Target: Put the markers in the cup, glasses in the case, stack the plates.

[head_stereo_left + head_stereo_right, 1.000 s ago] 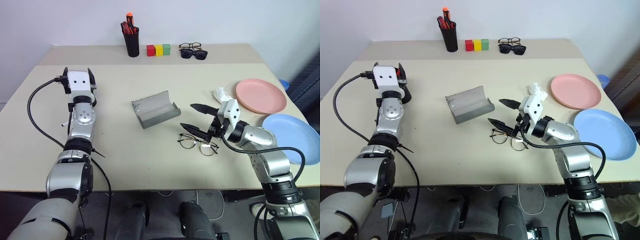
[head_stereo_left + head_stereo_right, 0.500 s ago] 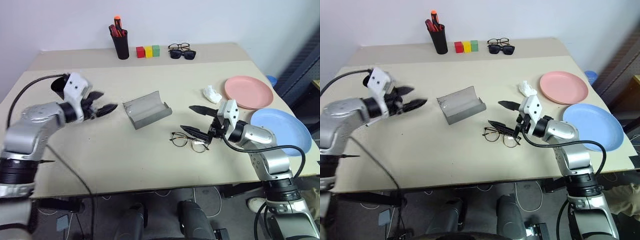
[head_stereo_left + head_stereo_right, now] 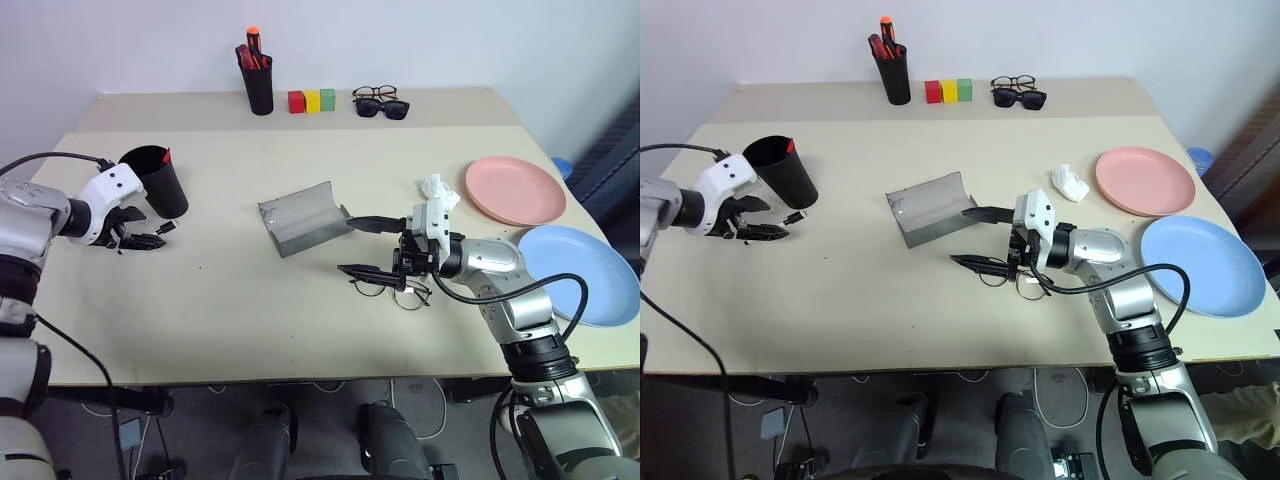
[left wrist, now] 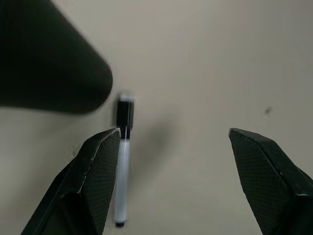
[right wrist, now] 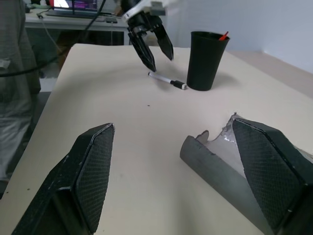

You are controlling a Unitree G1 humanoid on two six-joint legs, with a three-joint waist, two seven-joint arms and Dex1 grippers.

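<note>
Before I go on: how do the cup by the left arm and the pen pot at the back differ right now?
The cup is wide and tapered; the pen pot is narrower and straighter. The cup shows just one red tip at its rim, while the pen pot holds a bunch of red and orange pens. The cup stands near the table's left edge, the pen pot against the back wall. Both are black and upright.

Hidden and near-edge bits

You see only the red marker's [image 3: 165, 156] tip above the cup [image 3: 158, 180]; the blue plate [image 3: 600, 270] is whole in view, near the right edge.
</note>
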